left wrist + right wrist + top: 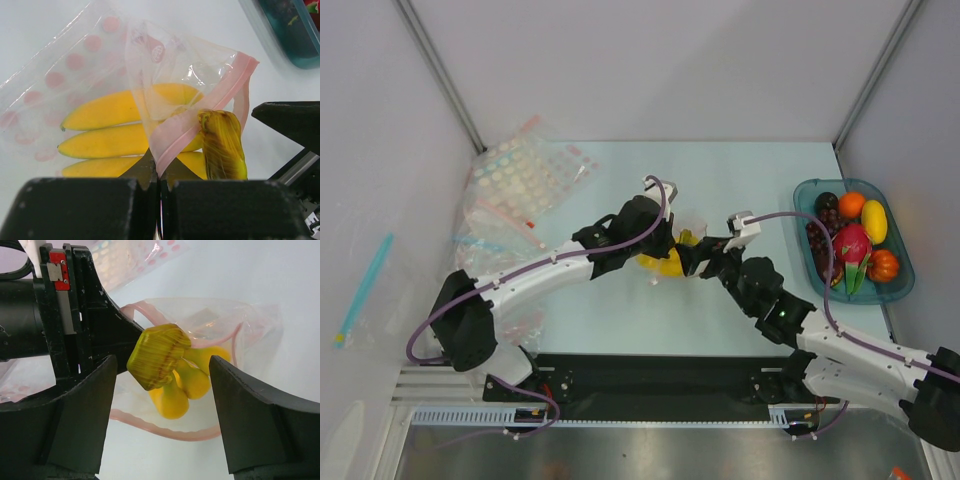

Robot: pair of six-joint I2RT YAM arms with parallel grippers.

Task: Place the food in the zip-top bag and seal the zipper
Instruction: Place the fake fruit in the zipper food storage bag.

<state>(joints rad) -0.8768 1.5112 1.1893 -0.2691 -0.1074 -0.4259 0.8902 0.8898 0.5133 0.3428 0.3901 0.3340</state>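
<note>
The zip-top bag (pixel 100 65) lies mid-table with its mouth held up. My left gripper (pixel 160 172) is shut on the pink zipper (pixel 200 117) at the mouth's edge. The yellow banana bunch (pixel 110 140) lies mostly inside the bag, and its greenish-brown stem (pixel 157 355) sticks out through the mouth. My right gripper (pixel 162 361) is open, a finger on each side of the stem and touching neither it nor the bag. From above, both grippers meet over the bananas (pixel 665 263). The pink dragon fruit (pixel 852 245) and an orange round fruit (pixel 851 204) rest in the tray.
The teal tray (pixel 905 285) stands at the right edge, holding further fruits, among them a yellow one (pixel 874 221) and a dark one (pixel 826 200). Spare dotted clear bags (pixel 520 180) lie heaped at the back left. White walls close in the table on three sides.
</note>
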